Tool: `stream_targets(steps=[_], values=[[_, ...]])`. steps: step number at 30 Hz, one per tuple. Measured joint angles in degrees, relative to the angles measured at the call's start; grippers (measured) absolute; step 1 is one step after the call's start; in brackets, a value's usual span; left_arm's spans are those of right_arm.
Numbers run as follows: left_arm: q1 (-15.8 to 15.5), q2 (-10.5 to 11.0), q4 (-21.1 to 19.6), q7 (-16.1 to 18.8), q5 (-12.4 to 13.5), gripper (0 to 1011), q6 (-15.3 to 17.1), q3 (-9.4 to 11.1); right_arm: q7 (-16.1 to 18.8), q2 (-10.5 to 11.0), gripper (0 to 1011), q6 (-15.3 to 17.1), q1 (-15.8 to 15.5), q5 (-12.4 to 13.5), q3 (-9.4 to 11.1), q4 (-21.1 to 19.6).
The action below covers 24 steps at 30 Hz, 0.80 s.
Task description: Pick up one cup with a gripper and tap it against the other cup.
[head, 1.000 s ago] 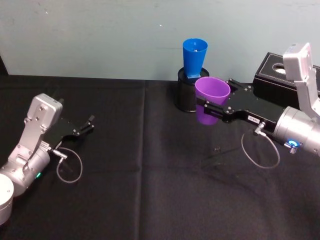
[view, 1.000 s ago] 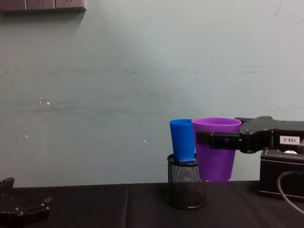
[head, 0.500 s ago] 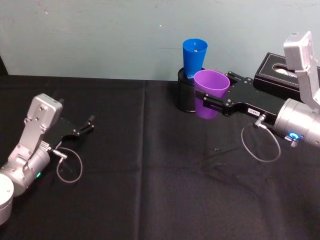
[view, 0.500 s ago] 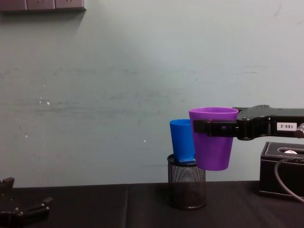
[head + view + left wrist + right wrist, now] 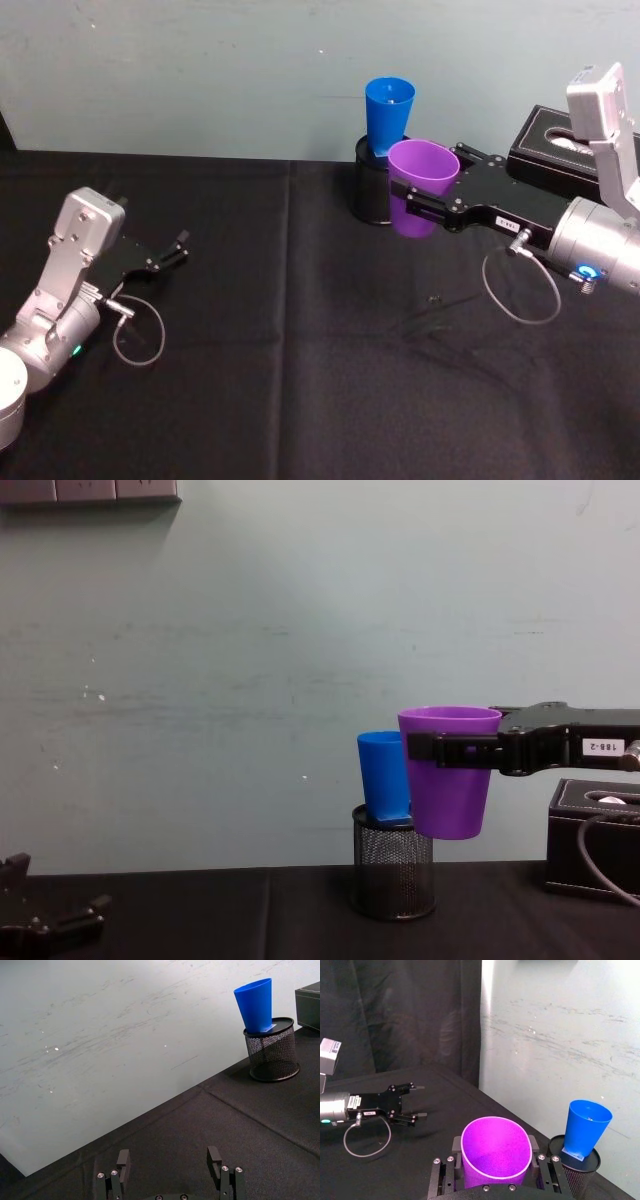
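Purple cup [image 5: 447,795] in right gripper [image 5: 495,1166], beside blue cup [image 5: 382,775]

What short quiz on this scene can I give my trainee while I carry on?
1. True or false: the purple cup stands on the table.
2. The blue cup sits in: A) the black box, B) the mesh pen holder, C) the right gripper.
3. Which gripper is open and holds nothing?
Key: 1 false, the right gripper holds it off the table; 2 B; 3 the left gripper, at the table's left side.
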Motion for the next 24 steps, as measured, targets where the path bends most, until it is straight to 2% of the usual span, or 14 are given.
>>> stream_targets(steps=[24], values=[[0.00, 0.00, 0.00, 0.00, 0.00, 1005, 0.00, 0.00, 0.01, -0.06, 741, 0.00, 0.00, -0.16, 0.07, 0.07]])
